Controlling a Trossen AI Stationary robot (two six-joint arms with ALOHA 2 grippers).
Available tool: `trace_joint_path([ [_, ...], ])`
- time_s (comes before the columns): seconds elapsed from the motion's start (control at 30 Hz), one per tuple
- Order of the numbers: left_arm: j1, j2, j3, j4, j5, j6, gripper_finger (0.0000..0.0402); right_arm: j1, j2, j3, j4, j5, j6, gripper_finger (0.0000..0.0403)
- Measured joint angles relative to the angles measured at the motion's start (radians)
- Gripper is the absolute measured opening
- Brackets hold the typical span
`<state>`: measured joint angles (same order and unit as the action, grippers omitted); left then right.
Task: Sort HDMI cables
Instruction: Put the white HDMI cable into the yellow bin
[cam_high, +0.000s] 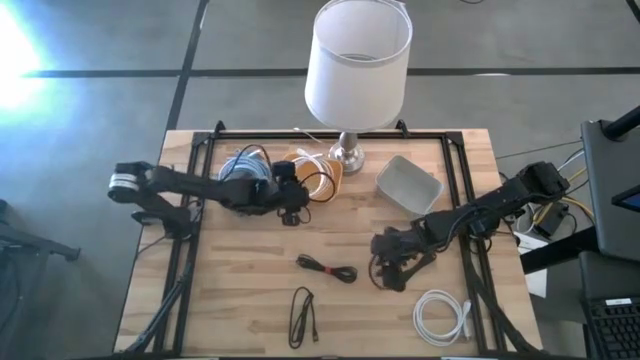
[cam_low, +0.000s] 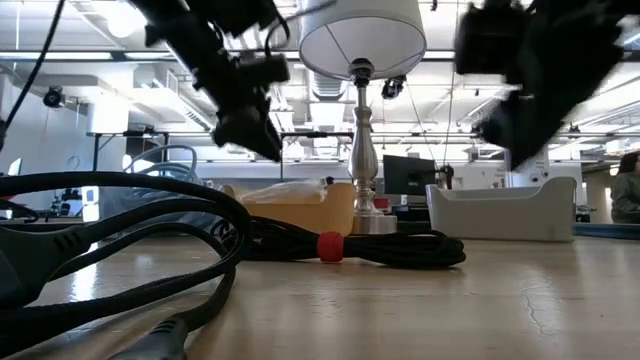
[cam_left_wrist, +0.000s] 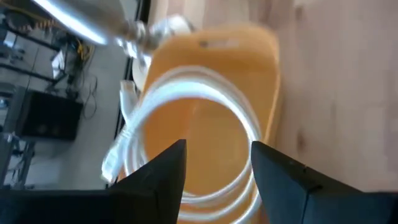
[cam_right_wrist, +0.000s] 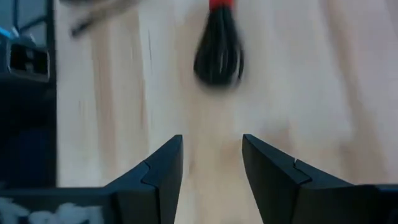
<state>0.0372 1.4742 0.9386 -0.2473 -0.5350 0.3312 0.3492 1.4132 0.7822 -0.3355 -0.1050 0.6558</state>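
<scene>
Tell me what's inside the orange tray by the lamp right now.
A white coiled cable lies looped inside the orange plastic tray. The left hand, open, hovers above and covers the loop's near edge, so anything beneath there stays hidden.

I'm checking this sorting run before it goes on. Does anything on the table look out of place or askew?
Mostly unsorted rather than odd. Two black cables and a white cable lie loose on the table, and the grey tray sits askew and looks empty. A white coil lies in the orange tray. Nothing looks spilled or damaged.
</scene>
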Motion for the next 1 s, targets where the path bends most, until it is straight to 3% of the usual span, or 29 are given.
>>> trace_joint_path([
  [0.17, -0.038, -0.058, 0.0, 0.003, 0.024, -0.019, 0.0184, 0.105, 0.0, 0.043, -0.191, -0.111, 0.361, 0.016],
  [0.3, -0.054, -0.086, -0.001, 0.001, 0.025, -0.026, 0.0182, 0.209, 0.0, 0.042, -0.188, -0.167, 0.628, 0.016],
  [0.43, -0.061, -0.097, -0.002, -0.001, 0.025, -0.066, 0.0181, 0.294, 0.0, 0.029, -0.192, -0.195, 0.76, 0.0162],
  [0.63, -0.063, -0.094, -0.002, -0.038, 0.025, -0.08, 0.0181, 0.35, 0.0, 0.0, -0.188, -0.237, 1.081, 0.016],
  [0.83, -0.063, -0.094, -0.004, -0.049, 0.026, -0.107, 0.0181, 0.383, 0.032, -0.007, -0.172, -0.159, 1.249, 0.0152],
  [1.0, -0.063, -0.094, -0.004, -0.057, 0.025, -0.108, 0.0181, 0.398, 0.133, -0.008, -0.061, -0.165, 1.313, 0.0146],
])
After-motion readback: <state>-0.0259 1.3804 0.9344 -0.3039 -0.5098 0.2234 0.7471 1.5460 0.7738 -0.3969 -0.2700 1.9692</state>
